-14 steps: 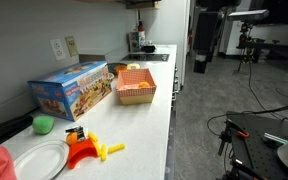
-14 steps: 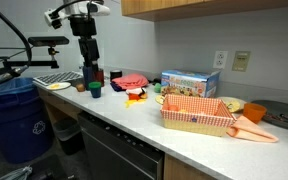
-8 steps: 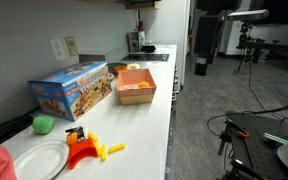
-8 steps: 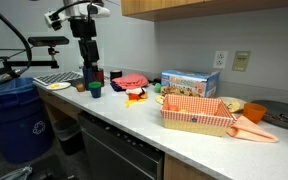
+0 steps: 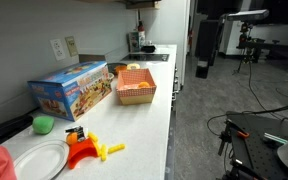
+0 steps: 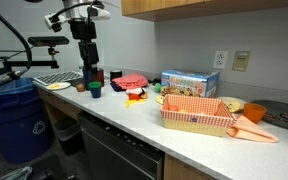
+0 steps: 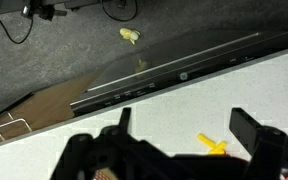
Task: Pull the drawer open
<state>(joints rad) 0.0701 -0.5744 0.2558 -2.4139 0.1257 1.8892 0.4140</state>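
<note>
1. Sitting shut as far as I can see, the drawer (image 7: pixel 39 104) shows in the wrist view. It appears as a wood-toned strip with a thin wire handle, tucked under the edge of the surface (image 7: pixel 44 150) at the left of that view.
2. Just beside it, along the same edge, runs a dark appliance panel (image 7: pixel 174 75). Grey floor lies beyond, with a small yellow scrap (image 7: pixel 130 35) on it.
3. The gripper (image 7: pixel 187 128) hangs over the surface, well apart from the drawer. Its jaws are spread wide with nothing between them.
4. In an exterior view the arm (image 6: pixel 84 40) points straight down over the far end of the surface.
5. A yellow toy piece (image 7: pixel 212 147) lies on the surface beneath the jaws.
6. Further along the surface, the colourful toy box (image 5: pixel 74 88) stands against the wall. The orange basket (image 5: pixel 136 87) sits just beside it, nearer the edge.
7. A green ball (image 5: pixel 44 124) and a white plate (image 5: pixel 39 160) lie at the near end in one exterior view.
8. A blue bin (image 6: pixel 14 115) stands on the floor in front of the surface.
</note>
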